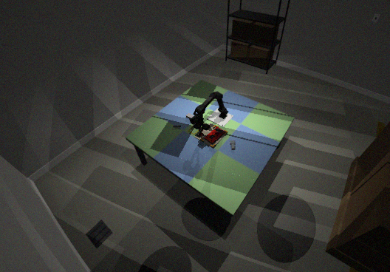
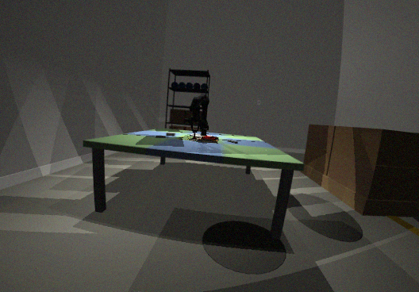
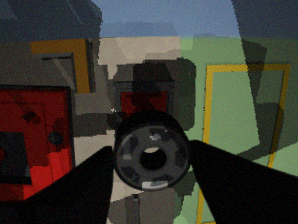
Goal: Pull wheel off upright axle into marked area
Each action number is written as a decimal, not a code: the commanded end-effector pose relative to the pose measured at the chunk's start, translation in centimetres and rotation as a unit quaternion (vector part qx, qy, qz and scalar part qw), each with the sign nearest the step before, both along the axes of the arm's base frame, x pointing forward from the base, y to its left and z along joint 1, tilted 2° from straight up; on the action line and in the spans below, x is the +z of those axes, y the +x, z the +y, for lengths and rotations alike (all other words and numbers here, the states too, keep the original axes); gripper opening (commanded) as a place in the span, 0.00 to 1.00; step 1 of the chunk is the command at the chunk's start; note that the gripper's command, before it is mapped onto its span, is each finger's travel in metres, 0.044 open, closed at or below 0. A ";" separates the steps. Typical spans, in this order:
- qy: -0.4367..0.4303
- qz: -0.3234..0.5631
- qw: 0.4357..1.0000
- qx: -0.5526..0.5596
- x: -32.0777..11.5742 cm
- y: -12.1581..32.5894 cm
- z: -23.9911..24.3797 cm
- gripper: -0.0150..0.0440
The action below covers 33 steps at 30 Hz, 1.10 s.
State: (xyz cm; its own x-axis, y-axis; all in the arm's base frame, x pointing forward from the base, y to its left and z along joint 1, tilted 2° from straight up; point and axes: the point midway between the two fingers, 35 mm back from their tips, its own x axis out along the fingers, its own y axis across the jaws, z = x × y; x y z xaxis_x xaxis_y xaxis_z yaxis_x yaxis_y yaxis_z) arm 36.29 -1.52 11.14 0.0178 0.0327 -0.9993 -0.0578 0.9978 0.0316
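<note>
My gripper is shut on the wheel, a dark round disc with lighter patches and a centre hole, gripped by its sides. The wheel is held above the work area, seen face on in the wrist view. The upright axle cannot be made out; the wheel and fingers hide what lies beneath, so I cannot tell how far the wheel is clear of it. The marked area, a yellow outline on green table top, lies to the right of the wheel in the wrist view.
A red panel lies left of the wheel in the wrist view. An orange-yellow corner piece is beyond it. A red square in a dark frame sits just beyond the wheel. A small grey piece lies on the table.
</note>
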 end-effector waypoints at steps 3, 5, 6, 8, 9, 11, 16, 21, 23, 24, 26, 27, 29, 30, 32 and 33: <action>-0.001 -0.003 1.000 0.002 1.6 0.1 -0.1 0.25; -0.001 -0.003 1.000 0.002 2.4 0.0 -0.1 0.25; -0.001 -0.003 1.000 0.002 2.9 0.0 -0.1 0.25; -0.001 -0.003 1.000 0.002 3.4 -0.1 -0.1 0.25; -0.001 -0.003 1.000 0.002 3.4 -0.1 -0.1 0.25; 0.000 0.000 1.000 0.000 2.5 -0.1 -0.4 0.25; -0.001 -0.001 1.000 0.000 2.7 -1.1 -3.0 0.25; -0.003 -0.001 1.000 0.001 2.8 -2.3 -5.6 0.25; -0.003 -0.001 1.000 0.001 2.9 -2.8 -6.5 0.25; -0.003 -0.001 1.000 0.001 2.9 -3.1 -7.0 0.25; -0.004 -0.001 1.000 0.001 2.9 -3.7 -8.0 0.25; -0.004 -0.001 1.000 0.001 2.9 -4.0 -8.4 0.25; -0.005 -0.001 1.000 0.001 3.0 -4.6 -9.3 0.25; -0.005 -0.001 1.000 0.001 3.0 -4.9 -9.8 0.25; -0.005 -0.001 1.000 0.002 3.0 -5.3 -10.3 0.25; -0.005 -0.001 1.000 0.002 3.0 -5.4 -10.4 0.25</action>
